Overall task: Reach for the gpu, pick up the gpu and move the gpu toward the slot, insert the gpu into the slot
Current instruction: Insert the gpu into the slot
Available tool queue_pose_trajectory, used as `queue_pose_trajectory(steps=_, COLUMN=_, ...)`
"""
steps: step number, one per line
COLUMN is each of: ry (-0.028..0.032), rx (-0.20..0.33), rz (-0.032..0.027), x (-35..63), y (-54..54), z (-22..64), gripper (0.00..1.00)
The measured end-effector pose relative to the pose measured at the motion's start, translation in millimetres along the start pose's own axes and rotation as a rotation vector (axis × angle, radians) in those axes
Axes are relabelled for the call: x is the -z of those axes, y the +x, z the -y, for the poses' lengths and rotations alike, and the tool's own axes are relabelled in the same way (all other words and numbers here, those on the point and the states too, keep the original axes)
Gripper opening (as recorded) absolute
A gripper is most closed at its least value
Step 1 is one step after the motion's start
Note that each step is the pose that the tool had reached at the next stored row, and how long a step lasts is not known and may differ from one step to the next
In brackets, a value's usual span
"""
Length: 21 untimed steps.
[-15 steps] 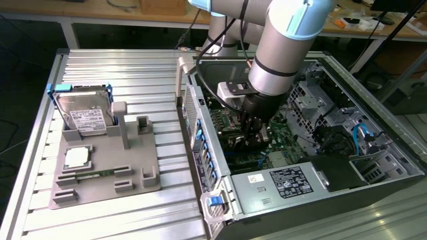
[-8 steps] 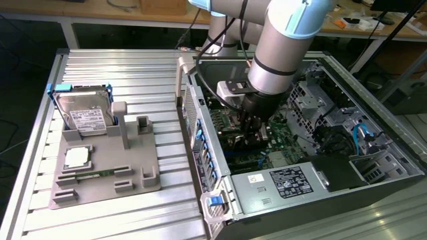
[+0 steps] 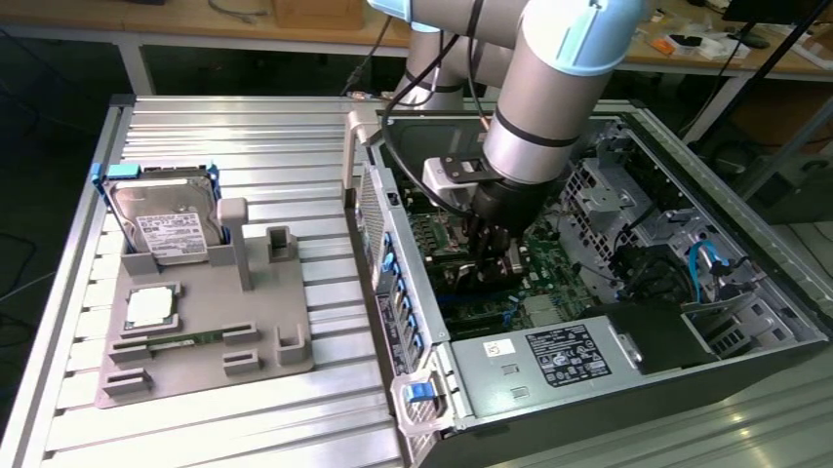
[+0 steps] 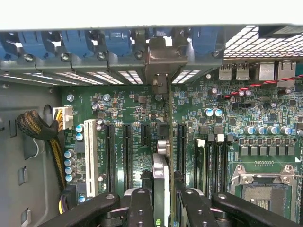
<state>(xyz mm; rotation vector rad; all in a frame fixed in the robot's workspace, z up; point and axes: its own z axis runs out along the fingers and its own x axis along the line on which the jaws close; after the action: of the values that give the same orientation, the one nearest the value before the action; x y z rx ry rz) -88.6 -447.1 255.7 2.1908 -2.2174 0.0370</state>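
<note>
Inside the open computer case (image 3: 390,244), my gripper (image 3: 493,261) reaches down over the green motherboard (image 3: 547,273). In the wrist view the gripper (image 4: 168,210) is shut on the gpu (image 4: 162,175), which I see edge-on as a thin green card with a silver block. One black finger (image 4: 141,208) presses on each side of the card. Its silver end bracket (image 4: 160,64) stands against the rear slot openings of the case. The card runs in line with the long black slots (image 4: 127,156) on the board. The slot right under it is hidden, and I cannot tell whether the card is seated.
On the exterior view's left, a grey fixture tray (image 3: 209,336) holds a hard drive (image 3: 163,229) in a blue frame, a processor (image 3: 152,307) and a memory stick (image 3: 182,340). The power supply (image 3: 560,356), a cable bundle (image 4: 38,127) and the processor socket (image 4: 262,189) crowd the case.
</note>
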Motion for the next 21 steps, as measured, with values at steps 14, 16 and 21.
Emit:
queue_pose_trajectory(steps=14, ry=0.0000, rx=0.000, rz=-0.0001, x=-4.2, y=-0.1, z=-0.6, gripper=0.27)
queue_pose_trajectory(steps=16, ry=-0.0001, rx=0.000, rz=0.0000, x=-5.3, y=-0.1, z=-0.8, gripper=0.27)
queue_pose_trajectory(steps=21, ry=0.0000, rx=0.000, rz=-0.0001, x=-6.9, y=-0.2, z=-1.0, gripper=0.27)
